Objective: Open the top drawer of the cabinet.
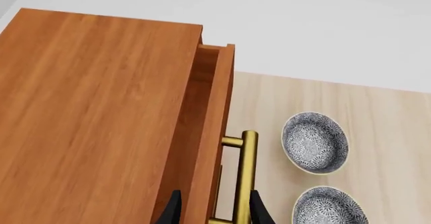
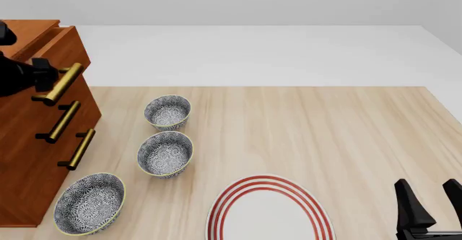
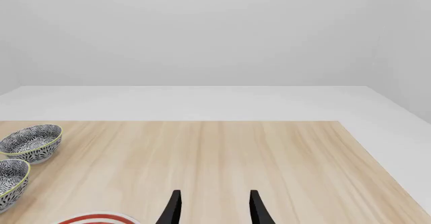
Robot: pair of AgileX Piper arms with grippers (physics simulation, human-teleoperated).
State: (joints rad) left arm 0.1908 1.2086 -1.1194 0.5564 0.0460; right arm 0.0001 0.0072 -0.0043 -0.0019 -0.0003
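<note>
At the bench's left edge, the top drawer (image 1: 210, 133) is slightly out, its handle (image 1: 247, 173) straddled by the left end effector (image 1: 214, 209), grip unclear.

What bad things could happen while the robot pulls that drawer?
1. The left tool grips only the end of the brass handle, so it might slip off.
2. The top drawer is barely open; a crooked pull could jam it in the cabinet.
3. The patterned bowls sit near the cabinet front and could get bumped.
</note>
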